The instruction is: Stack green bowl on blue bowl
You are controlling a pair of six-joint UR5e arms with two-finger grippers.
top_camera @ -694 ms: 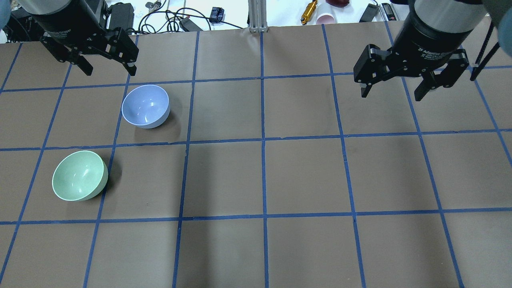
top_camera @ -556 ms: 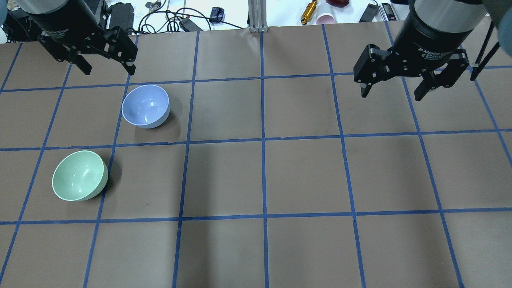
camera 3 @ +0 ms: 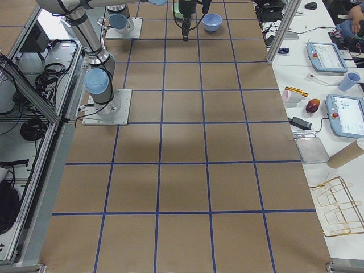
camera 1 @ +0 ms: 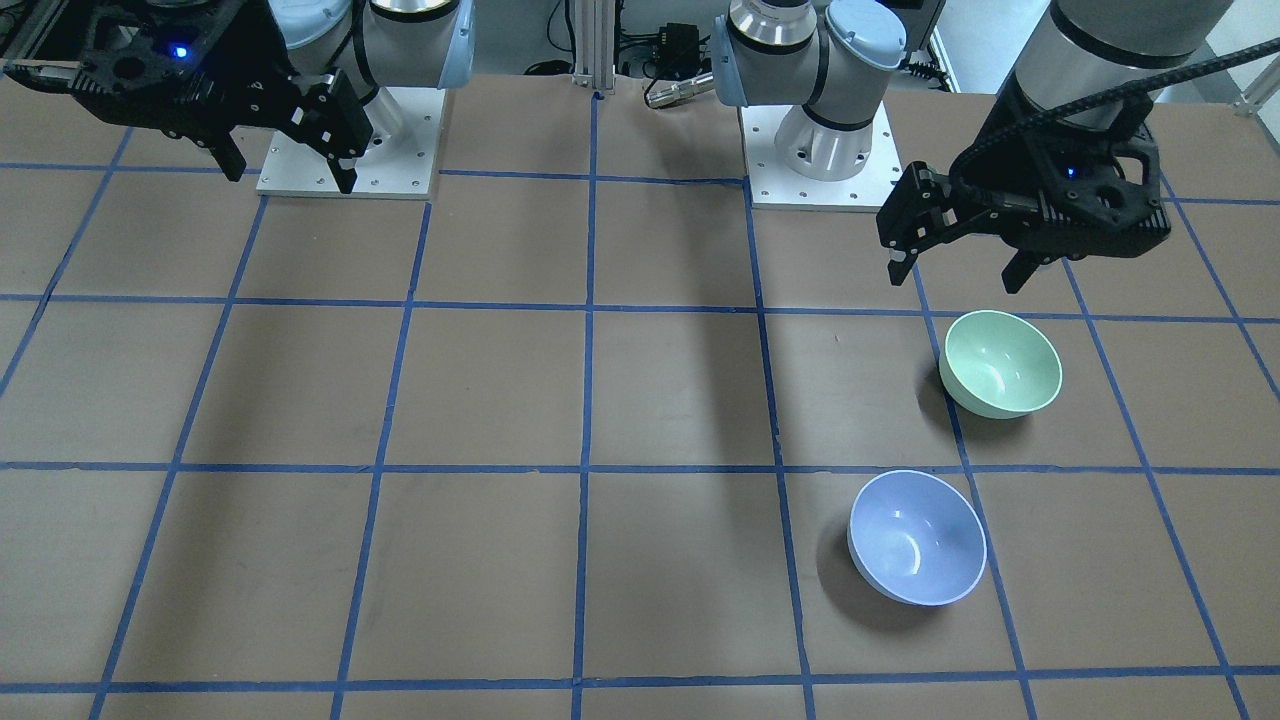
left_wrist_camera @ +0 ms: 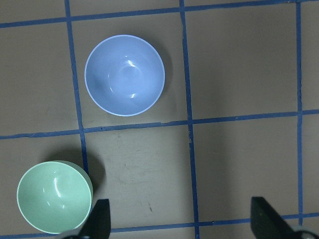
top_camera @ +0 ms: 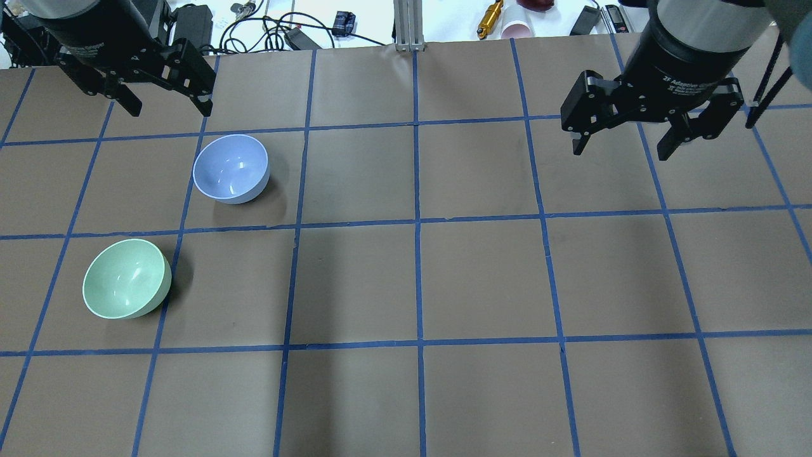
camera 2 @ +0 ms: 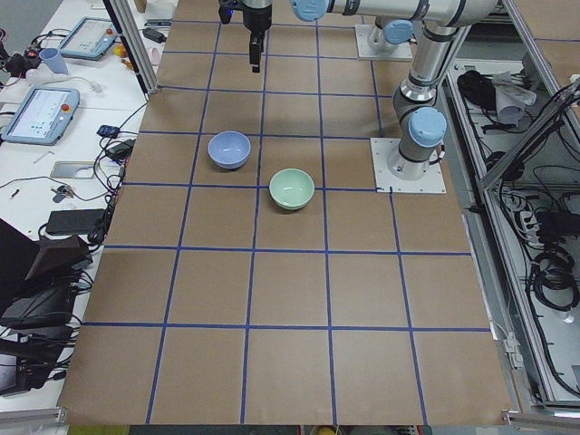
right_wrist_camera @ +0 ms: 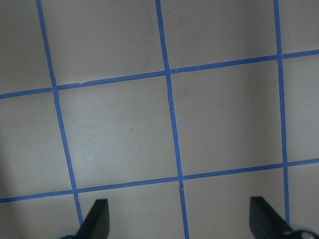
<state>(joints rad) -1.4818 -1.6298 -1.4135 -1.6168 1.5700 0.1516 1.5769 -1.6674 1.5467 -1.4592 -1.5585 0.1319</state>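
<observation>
Since a moment ago, the left gripper (top_camera: 170,111) is staying nearly still beyond the blue bowl (top_camera: 231,168) in the overhead view, while the right gripper (top_camera: 620,152) and both bowls are keeping their places. From the front-facing camera, the green bowl (camera 1: 1000,363) is sitting upright just beside the blue bowl, on its robot side and a little toward the robot's left, the two not touching; the left gripper is hanging raised above them, fingers spread and holding nothing. From overhead, the right gripper is hovering well apart from the blue bowl, across the table, likewise spread wide and carrying nothing. Both side cameras are showing the two bowls resting near each other on the brown surface. The left wrist camera is looking straight down on the blue bowl, with the green bowl nearer the gripper, close to one fingertip (left_wrist_camera: 97,219), and nothing lying between the fingers. The right wrist camera is showing only blue tape lines (right_wrist_camera: 172,124) between its parted fingers.
</observation>
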